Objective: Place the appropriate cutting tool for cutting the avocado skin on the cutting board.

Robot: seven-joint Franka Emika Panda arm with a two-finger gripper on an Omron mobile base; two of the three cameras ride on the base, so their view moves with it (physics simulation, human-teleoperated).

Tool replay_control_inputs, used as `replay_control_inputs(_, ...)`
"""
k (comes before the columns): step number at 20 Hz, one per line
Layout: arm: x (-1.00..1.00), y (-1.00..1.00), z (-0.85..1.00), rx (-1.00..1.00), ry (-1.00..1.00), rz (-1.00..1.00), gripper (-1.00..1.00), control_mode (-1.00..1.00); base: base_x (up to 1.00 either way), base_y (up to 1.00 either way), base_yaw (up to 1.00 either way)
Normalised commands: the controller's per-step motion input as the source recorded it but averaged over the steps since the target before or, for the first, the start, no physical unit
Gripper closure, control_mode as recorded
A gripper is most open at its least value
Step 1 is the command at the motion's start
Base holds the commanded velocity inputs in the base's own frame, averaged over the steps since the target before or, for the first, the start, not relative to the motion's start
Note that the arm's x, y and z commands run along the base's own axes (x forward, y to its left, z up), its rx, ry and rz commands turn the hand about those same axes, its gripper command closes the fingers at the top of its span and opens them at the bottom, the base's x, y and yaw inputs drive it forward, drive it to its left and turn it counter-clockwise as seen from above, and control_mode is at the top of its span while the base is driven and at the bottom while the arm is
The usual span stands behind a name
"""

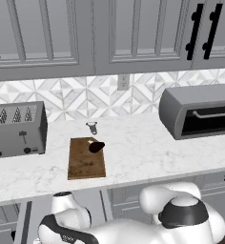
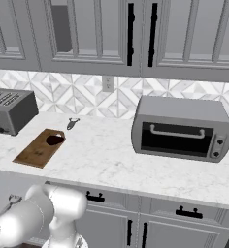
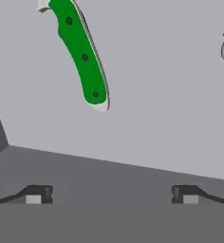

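Hand view: I'm hovering the gripper (image 3: 112, 195), fingers apart and empty, with the knife (image 3: 82, 54) lying ahead-left ungrasped, so pickup and placing on the cutting board (image 1: 86, 158) are remaining.

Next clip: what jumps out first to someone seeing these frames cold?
In the hand view, the bright green handle of the knife stands out on a flat grey surface, above the open gripper, which touches nothing. On the marble counter, the dark cutting board carries the avocado at its far end, between the toaster and the toaster oven.
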Motion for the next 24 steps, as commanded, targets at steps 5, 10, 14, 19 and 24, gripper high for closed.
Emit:
replay_control_inputs(5, 0.49, 0.05, -0.13, -0.11, -0.02, 0.0, -1.0, -1.0, 0.0, 0.0, 0.0)
replay_control_inputs(10, 0.55, -0.12, -0.17, 0.0, 0.02, 0.0, -1.0, -1.0, 0.0, 0.0, 0.0)
replay_control_inputs(14, 0.01, 0.09, -0.46, -0.05, 0.0, 0.0, -1.0, -1.0, 0.0, 0.0, 0.0)
replay_control_inputs(19, 0.0, 0.52, -0.32, -0.09, 0.0, 0.0, -1.0, -1.0, 0.0, 0.0, 0.0)
replay_control_inputs(24, 0.01, 0.29, -0.29, -0.06, 0.0, 0.0, -1.0, -1.0, 0.0, 0.0, 0.0)
